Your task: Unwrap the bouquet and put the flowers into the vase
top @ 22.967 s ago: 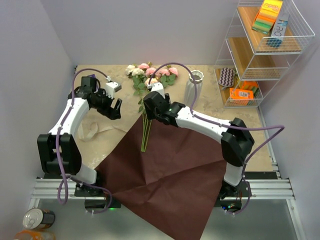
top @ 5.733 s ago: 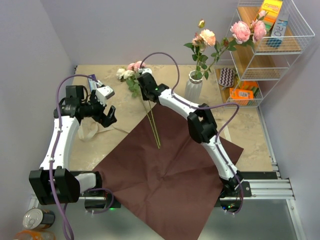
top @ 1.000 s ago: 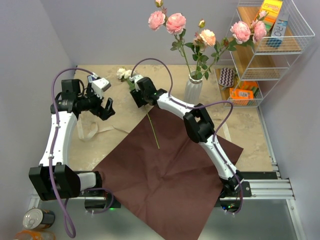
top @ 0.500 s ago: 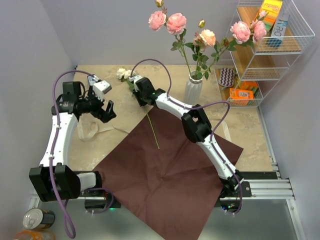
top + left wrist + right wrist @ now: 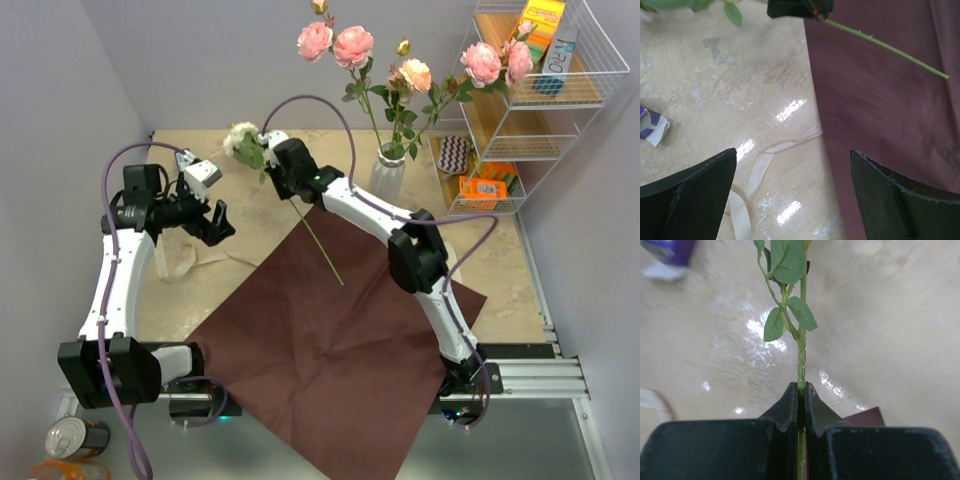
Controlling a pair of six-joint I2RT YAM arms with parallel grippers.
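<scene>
We're looking at a beige marbled table [image 5: 500, 275] boxed in by pale lilac walls, with a white wire shelf [image 5: 530, 110] standing at the far right corner. A dark maroon paper sheet [image 5: 330, 360] lies open and flat across the near middle, running over the front edge. A beige ribbon [image 5: 182, 262] sprawls loose on the left. The white ribbed vase [image 5: 386, 178] stands at the far side, just beside the shelf, and it already carries the flowers [image 5: 400, 70]: pink and peach roses rising tall on leafy green stems.

Over to the right gripper [image 5: 801, 390]: its jaws are pinched tight on the thin green stem of a cream rose [image 5: 240, 138]. The bloom points far left and the stem end slants down over the paper; I can't tell whether it touches. The left gripper [image 5: 792, 160] hangs above the ribbon, fingers spread wide, nothing in them.
</scene>
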